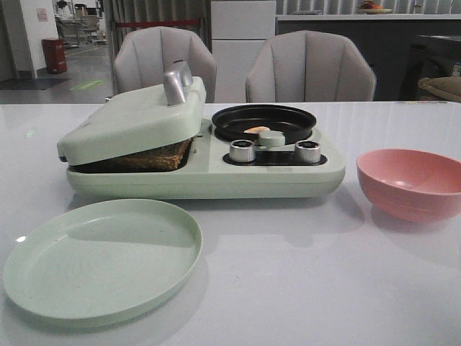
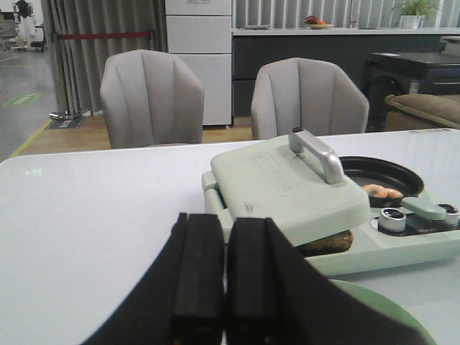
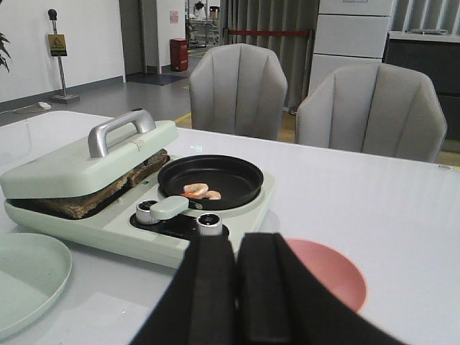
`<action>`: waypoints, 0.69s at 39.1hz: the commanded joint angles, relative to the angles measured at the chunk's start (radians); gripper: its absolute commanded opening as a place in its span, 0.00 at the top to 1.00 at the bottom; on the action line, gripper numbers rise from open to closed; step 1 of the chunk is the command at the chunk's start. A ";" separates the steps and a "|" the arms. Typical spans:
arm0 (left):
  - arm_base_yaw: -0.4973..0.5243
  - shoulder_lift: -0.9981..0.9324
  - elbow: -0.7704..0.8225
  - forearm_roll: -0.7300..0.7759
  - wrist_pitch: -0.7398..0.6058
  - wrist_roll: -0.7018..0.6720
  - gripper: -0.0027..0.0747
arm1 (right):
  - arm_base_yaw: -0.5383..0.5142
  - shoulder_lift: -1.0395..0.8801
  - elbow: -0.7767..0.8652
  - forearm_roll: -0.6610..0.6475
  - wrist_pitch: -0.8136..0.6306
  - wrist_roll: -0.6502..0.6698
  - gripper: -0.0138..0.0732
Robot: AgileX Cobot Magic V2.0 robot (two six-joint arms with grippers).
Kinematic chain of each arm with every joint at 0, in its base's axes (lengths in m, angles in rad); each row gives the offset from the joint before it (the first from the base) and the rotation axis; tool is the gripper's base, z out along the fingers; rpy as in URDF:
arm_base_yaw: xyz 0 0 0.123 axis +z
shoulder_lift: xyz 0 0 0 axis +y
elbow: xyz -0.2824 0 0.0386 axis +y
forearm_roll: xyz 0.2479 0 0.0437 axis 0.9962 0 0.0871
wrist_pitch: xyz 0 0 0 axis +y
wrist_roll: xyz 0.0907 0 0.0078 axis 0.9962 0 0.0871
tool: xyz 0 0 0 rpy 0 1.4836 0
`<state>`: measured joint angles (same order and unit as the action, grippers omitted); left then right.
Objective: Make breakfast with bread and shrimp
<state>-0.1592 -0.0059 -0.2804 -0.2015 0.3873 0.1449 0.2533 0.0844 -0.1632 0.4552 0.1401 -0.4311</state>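
The bread (image 1: 148, 158) lies in the pale green breakfast maker (image 1: 209, 176) under its lid (image 1: 130, 119), which rests tilted on it; the brown crust also shows in the left wrist view (image 2: 327, 243) and the right wrist view (image 3: 79, 203). The shrimp (image 1: 256, 130) lies in the black round pan (image 1: 263, 121); it also shows in the left wrist view (image 2: 382, 191) and the right wrist view (image 3: 201, 191). My left gripper (image 2: 226, 223) is shut and empty, back from the maker. My right gripper (image 3: 237, 244) is shut and empty, above the pink bowl (image 3: 327, 269). Neither gripper shows in the front view.
A pale green empty plate (image 1: 101, 259) lies in front of the maker at the left. A pink empty bowl (image 1: 410, 184) stands to the right of the maker. Two silver knobs (image 1: 242, 151) sit on the maker's front. Two grey chairs (image 1: 310, 68) stand behind the table.
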 commanded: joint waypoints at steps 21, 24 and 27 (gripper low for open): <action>0.054 0.004 0.307 0.263 -0.425 -0.258 0.82 | -0.001 0.010 -0.026 0.003 -0.074 -0.003 0.68; 0.057 -0.005 0.307 0.263 -0.419 -0.258 0.82 | -0.001 0.010 -0.026 0.003 -0.074 -0.003 0.68; 0.057 -0.017 0.307 0.260 -0.416 -0.258 0.82 | -0.001 0.010 -0.026 0.003 -0.074 -0.003 0.68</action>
<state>-0.1074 -0.0059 0.0058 0.0618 0.0489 -0.0994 0.2533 0.0844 -0.1632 0.4552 0.1401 -0.4311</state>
